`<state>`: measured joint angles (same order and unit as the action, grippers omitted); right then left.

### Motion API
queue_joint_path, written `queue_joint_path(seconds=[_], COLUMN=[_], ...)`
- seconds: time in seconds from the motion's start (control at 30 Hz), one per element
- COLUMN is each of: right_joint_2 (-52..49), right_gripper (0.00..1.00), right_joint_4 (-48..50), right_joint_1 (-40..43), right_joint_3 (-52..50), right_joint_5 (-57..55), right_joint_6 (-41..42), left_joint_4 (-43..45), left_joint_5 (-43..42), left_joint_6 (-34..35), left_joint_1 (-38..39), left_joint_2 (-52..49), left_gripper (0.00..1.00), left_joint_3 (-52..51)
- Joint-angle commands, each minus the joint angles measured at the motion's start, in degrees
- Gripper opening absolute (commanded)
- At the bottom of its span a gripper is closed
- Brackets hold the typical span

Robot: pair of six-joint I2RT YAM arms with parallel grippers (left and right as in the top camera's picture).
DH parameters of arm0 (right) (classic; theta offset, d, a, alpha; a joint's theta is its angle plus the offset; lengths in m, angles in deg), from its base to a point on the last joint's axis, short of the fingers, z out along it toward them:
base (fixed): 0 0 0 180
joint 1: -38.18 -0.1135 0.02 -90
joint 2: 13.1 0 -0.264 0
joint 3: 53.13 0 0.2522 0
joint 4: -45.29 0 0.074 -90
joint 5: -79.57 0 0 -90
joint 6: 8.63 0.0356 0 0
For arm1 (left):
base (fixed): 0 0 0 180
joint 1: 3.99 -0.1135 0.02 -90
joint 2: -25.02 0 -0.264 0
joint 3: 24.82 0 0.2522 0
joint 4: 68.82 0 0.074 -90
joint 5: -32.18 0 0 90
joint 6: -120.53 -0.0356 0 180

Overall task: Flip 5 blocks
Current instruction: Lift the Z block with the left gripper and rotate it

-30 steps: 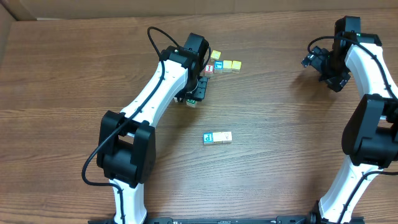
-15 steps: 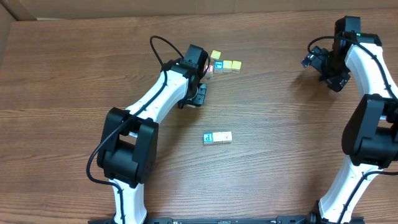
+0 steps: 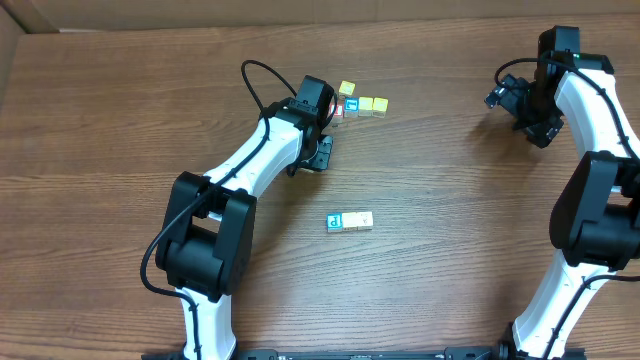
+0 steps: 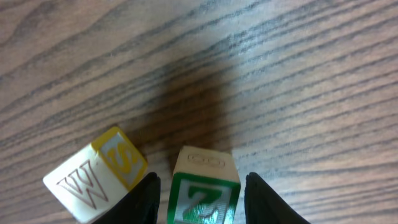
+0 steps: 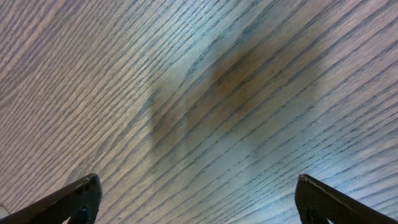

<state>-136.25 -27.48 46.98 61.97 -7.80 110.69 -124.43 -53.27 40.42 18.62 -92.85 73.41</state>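
Note:
In the left wrist view a wooden block with a green Z face (image 4: pixel 203 200) stands on the table between the jaws of my left gripper (image 4: pixel 202 180). A thin strip of table shows on each side of it, so the jaws are open around it. A whitish block with a W and a yellow S face (image 4: pixel 93 183) lies tilted just left of the left finger (image 4: pixel 146 199). Overhead, the left gripper (image 3: pixel 318 152) hides both. A teal-faced block (image 3: pixel 336 222) and two cream ones (image 3: pixel 362 220) lie together mid-table. My right gripper (image 5: pixel 199 199) hangs wide open over bare wood.
A cluster lies just beyond the left wrist: a yellow cube (image 3: pixel 346 88), a blue-faced one (image 3: pixel 351 106), two yellowish ones (image 3: pixel 373 104) and a red-faced one (image 3: pixel 337 112). The right arm (image 3: pixel 540 95) stays at the far right.
The left wrist has shifted slightly and now covers the small block that showed beside its fingers a second ago. Its jaws have narrowed. The right arm has not moved.

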Motion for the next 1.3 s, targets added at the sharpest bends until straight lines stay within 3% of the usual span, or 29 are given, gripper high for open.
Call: queue_joint_path(seconds=[0.0, 0.43, 0.53, 0.63, 1.0, 1.13, 1.27], right_joint_2=[1.7, 1.7, 1.7, 1.7, 1.7, 1.7, 1.7], right_gripper=[1.00, 1.00, 1.00, 1.00, 1.00, 1.00, 1.00], right_joint_4=[0.3, 0.3, 0.3, 0.3, 0.3, 0.3, 0.3], right_joint_1=[0.0, 0.0, 0.0, 0.0, 0.0, 0.0, 0.0], right_joint_3=[1.0, 1.0, 1.0, 1.0, 1.0, 1.0, 1.0], right_joint_5=[0.0, 0.0, 0.0, 0.0, 0.0, 0.0, 0.0], right_joint_6=[-0.2, -0.2, -0.2, -0.2, -0.2, -0.2, -0.3], left_joint_4=[1.5, 1.7, 2.1, 2.8, 1.4, -4.3, -6.3], left_joint_5=[0.3, 0.3, 0.5, 0.5, -0.1, -2.1, -2.3], left_joint_6=[-1.3, -1.3, -1.4, -1.4, -1.3, -0.7, -0.5], left_joint_1=[-0.1, -0.1, -0.1, -0.1, -0.1, -0.1, -0.1], left_joint_2=[0.4, 0.7, 0.7, 0.7, 0.7, 1.3, 3.4], left_gripper=[0.37, 0.32, 0.40, 0.40, 0.31, 0.19, 0.20], left_joint_3=[-2.1, -2.1, -2.1, -2.1, -1.7, 1.3, 3.0])
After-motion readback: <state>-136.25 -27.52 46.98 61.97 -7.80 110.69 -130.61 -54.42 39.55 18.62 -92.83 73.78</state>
